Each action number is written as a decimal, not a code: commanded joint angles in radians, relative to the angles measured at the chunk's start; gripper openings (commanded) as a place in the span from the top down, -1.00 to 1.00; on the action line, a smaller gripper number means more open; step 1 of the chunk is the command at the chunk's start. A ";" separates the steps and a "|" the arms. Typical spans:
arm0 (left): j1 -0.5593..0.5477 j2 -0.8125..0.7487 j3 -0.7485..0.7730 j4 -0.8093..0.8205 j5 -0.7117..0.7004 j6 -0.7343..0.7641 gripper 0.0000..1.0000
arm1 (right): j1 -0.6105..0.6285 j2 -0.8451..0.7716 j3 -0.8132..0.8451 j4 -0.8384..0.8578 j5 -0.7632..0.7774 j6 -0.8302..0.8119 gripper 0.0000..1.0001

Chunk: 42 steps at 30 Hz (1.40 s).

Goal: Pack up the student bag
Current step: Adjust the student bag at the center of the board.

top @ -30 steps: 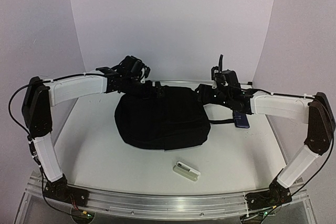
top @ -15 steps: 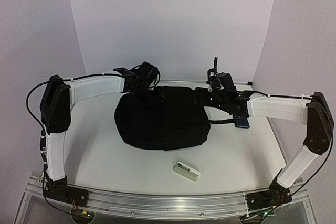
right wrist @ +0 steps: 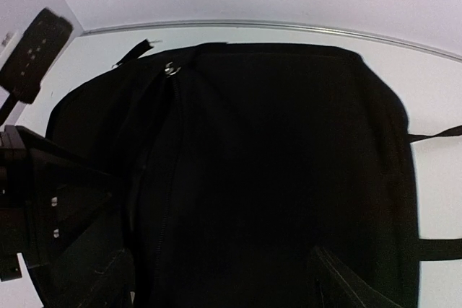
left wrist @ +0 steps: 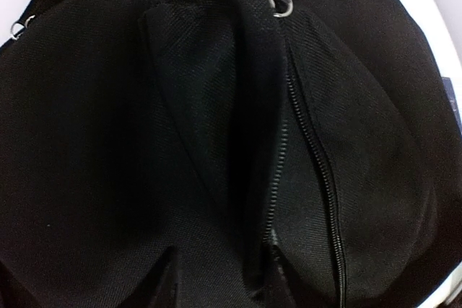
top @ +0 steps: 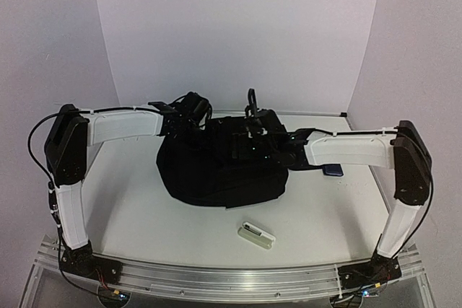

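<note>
I see the backpack [top: 216, 171] lying mid-table [top: 130, 207]. Left claw [left wrist: 220, 286] is at a raised fold of it beside the zipper [left wrist: 317, 171], far-left side. Right claw [right wrist: 220, 290] is over its middle, fingers wide apart. Small white box [top: 257, 236] sits toward the front edge.

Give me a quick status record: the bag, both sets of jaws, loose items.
student bag: black, lying mid-table
left gripper: jaws either side of a fabric fold by the zipper; grip unclear
right gripper: jaws open, over the bag
small white item: on table, in front of bag
dark blue item: right of bag, partly hidden
</note>
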 commanded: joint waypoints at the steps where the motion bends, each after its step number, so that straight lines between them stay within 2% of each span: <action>1: 0.033 -0.088 -0.094 0.066 0.085 -0.030 0.37 | 0.041 0.102 0.114 -0.063 0.056 -0.005 -0.57; 7: 0.057 -0.114 -0.162 0.156 0.191 -0.062 0.56 | 0.047 0.258 0.249 -0.185 0.122 -0.009 -0.51; 9: 0.059 -0.114 -0.167 0.166 0.205 -0.064 0.57 | 0.047 0.281 0.267 -0.203 0.143 0.000 -0.29; 17: 0.060 -0.134 -0.176 0.205 0.223 -0.049 0.57 | 0.047 0.212 0.237 -0.179 0.243 0.047 0.99; 26: 0.060 -0.247 -0.203 0.289 0.273 -0.035 -0.01 | 0.031 -0.027 0.050 0.108 0.180 0.082 1.00; 29: 0.061 -0.283 -0.234 0.319 0.281 -0.037 -0.07 | 0.017 -0.066 -0.008 0.180 0.143 0.093 1.00; 31: 0.063 -0.291 -0.245 0.346 0.309 -0.040 -0.02 | 0.006 -0.061 -0.013 0.186 0.111 0.097 1.00; 33: 0.063 -0.279 -0.242 0.374 0.353 -0.047 0.11 | 0.001 -0.054 -0.019 0.191 0.085 0.105 1.00; 39: 0.063 -0.193 -0.200 0.391 0.443 -0.070 0.64 | 0.000 -0.055 -0.028 0.206 0.063 0.117 1.00; 42: 0.063 -0.149 -0.182 0.397 0.477 -0.093 0.75 | 0.000 -0.059 -0.028 0.212 0.058 0.117 1.00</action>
